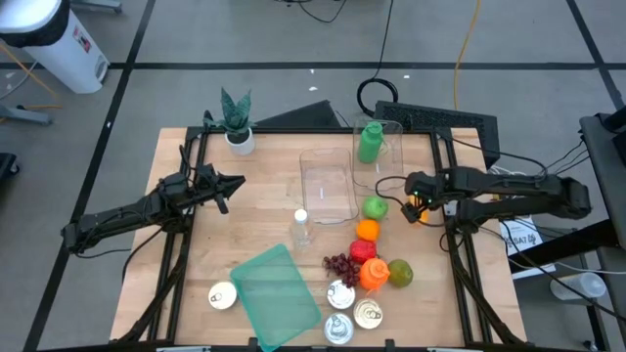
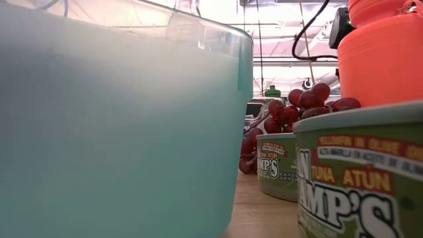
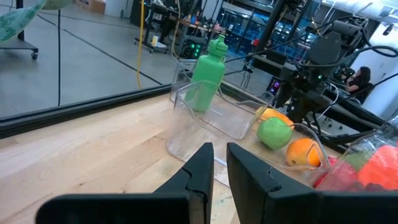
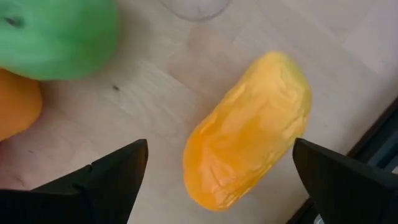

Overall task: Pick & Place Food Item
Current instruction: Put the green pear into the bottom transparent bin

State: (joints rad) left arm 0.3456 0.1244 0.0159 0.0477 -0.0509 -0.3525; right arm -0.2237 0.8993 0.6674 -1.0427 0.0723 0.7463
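— Right gripper [image 4: 217, 171]?
— Mine. Spread wide, holding nothing, straddling the yellow food item [image 4: 249, 130] on the table [image 1: 245, 210] beside the green apple [image 4: 56, 28].
— Left gripper [image 3: 214, 165]?
— Nearly closed, empty, left side.

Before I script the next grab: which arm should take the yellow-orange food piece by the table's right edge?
Right. The right gripper hangs directly over the yellow-orange food piece, fingers open either side. The left gripper waits across the table, near the potted plant.
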